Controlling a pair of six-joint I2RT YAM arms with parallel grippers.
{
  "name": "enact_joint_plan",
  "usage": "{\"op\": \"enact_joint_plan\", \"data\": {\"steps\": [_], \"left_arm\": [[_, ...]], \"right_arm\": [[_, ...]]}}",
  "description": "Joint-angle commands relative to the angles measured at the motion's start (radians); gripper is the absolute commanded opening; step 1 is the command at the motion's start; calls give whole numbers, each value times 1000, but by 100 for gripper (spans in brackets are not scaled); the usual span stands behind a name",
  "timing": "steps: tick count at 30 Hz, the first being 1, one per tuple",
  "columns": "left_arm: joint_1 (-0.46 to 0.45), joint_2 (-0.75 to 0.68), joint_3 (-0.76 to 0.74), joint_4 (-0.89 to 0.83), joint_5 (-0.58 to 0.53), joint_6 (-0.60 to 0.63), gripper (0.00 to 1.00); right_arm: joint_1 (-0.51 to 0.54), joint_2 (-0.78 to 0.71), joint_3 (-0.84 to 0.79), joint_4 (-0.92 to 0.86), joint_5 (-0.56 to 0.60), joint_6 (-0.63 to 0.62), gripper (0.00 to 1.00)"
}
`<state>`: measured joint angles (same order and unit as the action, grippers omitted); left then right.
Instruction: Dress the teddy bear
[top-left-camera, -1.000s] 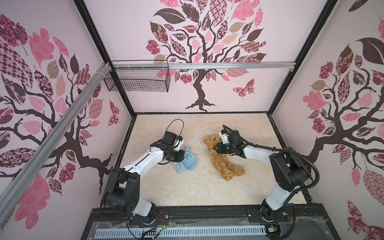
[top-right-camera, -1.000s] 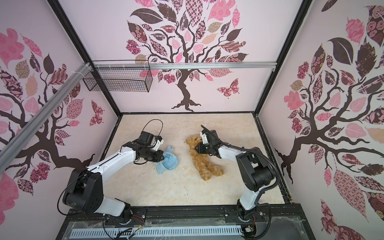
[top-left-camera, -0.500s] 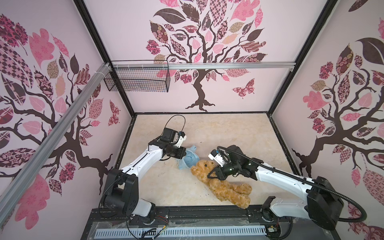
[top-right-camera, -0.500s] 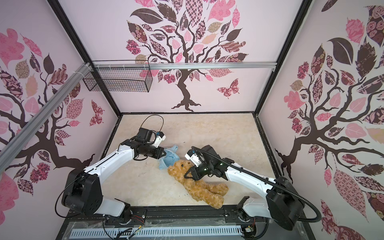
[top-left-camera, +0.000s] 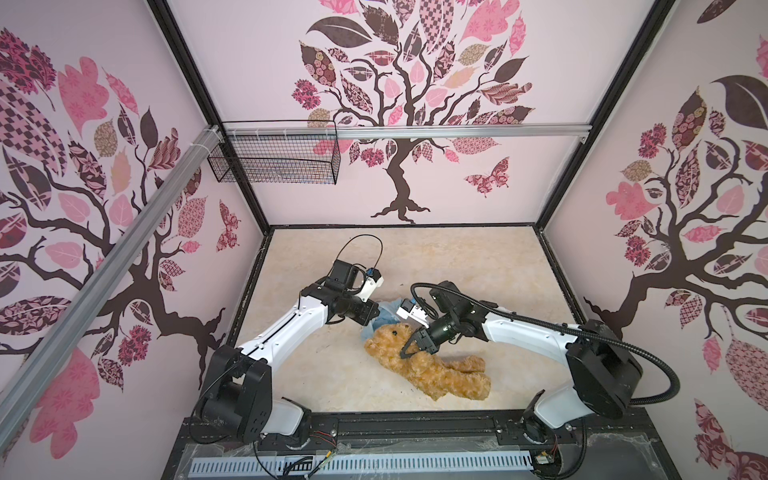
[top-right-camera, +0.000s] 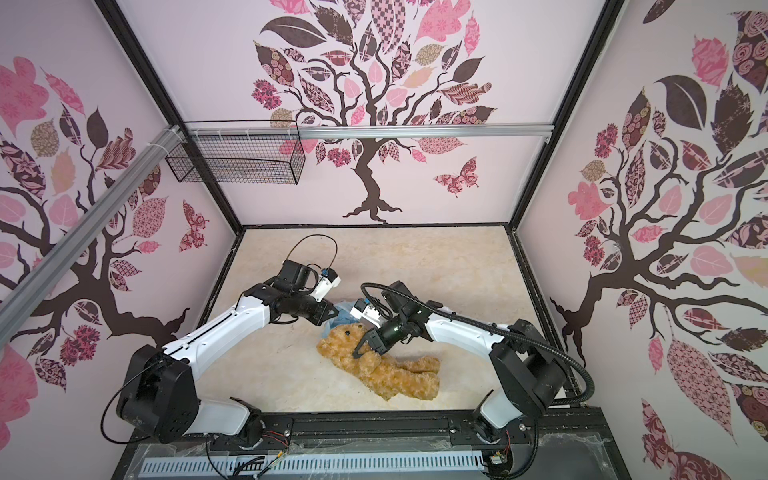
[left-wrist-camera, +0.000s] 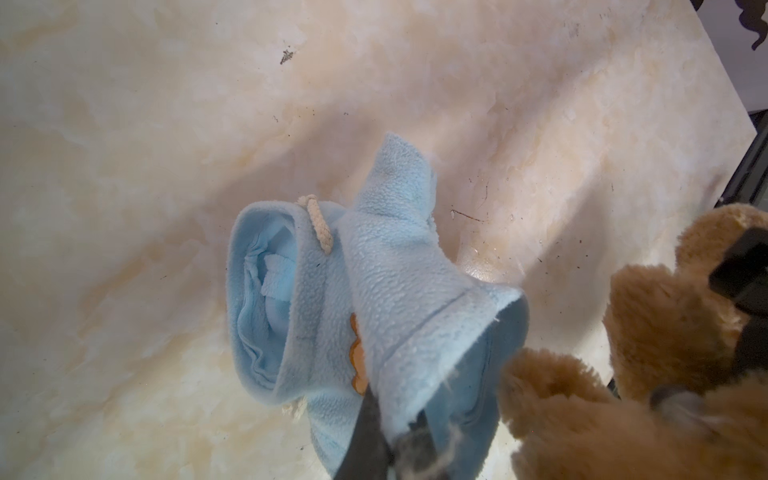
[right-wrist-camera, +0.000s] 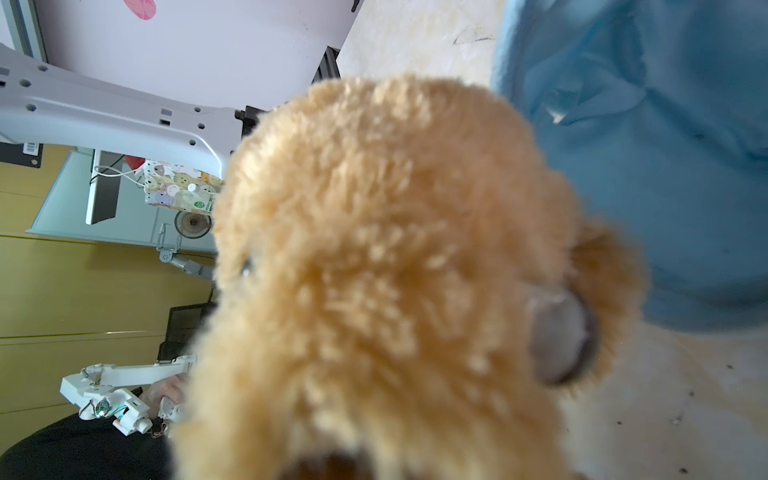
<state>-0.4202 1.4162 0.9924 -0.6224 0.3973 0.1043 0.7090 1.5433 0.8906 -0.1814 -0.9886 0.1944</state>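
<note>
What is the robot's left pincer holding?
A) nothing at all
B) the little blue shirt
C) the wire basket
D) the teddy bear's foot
B: in the left wrist view the left pincer is pinched shut on an edge of the blue shirt, while the teddy bear is gripped by the right pincer.

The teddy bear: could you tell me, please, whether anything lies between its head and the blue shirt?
Nothing visible does. The teddy bear lies with its head beside the blue shirt, held at an edge by the left claw; the right claw grips the bear at its neck.
</note>
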Motion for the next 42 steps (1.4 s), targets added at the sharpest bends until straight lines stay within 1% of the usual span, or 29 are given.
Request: {"op": "enact_joint_plan", "data": {"steps": [1,4,7,11,13,16,18,21,23,28,29,31,34,38,39,42], "left_arm": [[-7,-16,-25,-2,-3,28,0],[-14,-16,-28,-4,8,32,0],[-24,-17,-34,-10,12,44,0],[-39,-13,-38,-14,17,57,0],[-40,-9,-36,-15,20,55,0],[-39,-1,-28,-20,16,51,0],[-40,3,-23,-22,14,46,0],[-39,6,-20,-21,4,43,0],[-39,6,-17,-20,-12,39,0],[-40,17,-5,-21,-46,19,0],[-40,22,1,-23,-51,13,0],[-40,30,11,-31,-57,0,0],[-40,46,30,-43,-55,-26,0],[-40,68,53,-74,-48,-48,0],[-40,70,56,-80,-46,-51,0],[-41,75,60,-90,-46,-54,0]], "right_arm": [[-55,44,13,55,-50,8,21],[-90,95,29,69,-23,9,19],[-96,113,38,109,69,27,16],[-92,59,-39,306,185,136,15],[-84,28,-70,350,260,155,14],[-51,-16,-100,359,375,141,13],[-24,-43,-112,338,473,127,13],[-5,-78,-121,301,546,117,13],[-2,-111,-135,298,527,122,13],[-3,-179,-172,298,348,132,15],[-3,-193,-174,280,332,136,15],[-3,-219,-175,231,360,134,15],[-1,-255,-171,155,478,118,13],[44,-280,-148,78,768,107,13],[50,-276,-140,60,823,108,13],[56,-268,-128,38,925,110,12]]}}
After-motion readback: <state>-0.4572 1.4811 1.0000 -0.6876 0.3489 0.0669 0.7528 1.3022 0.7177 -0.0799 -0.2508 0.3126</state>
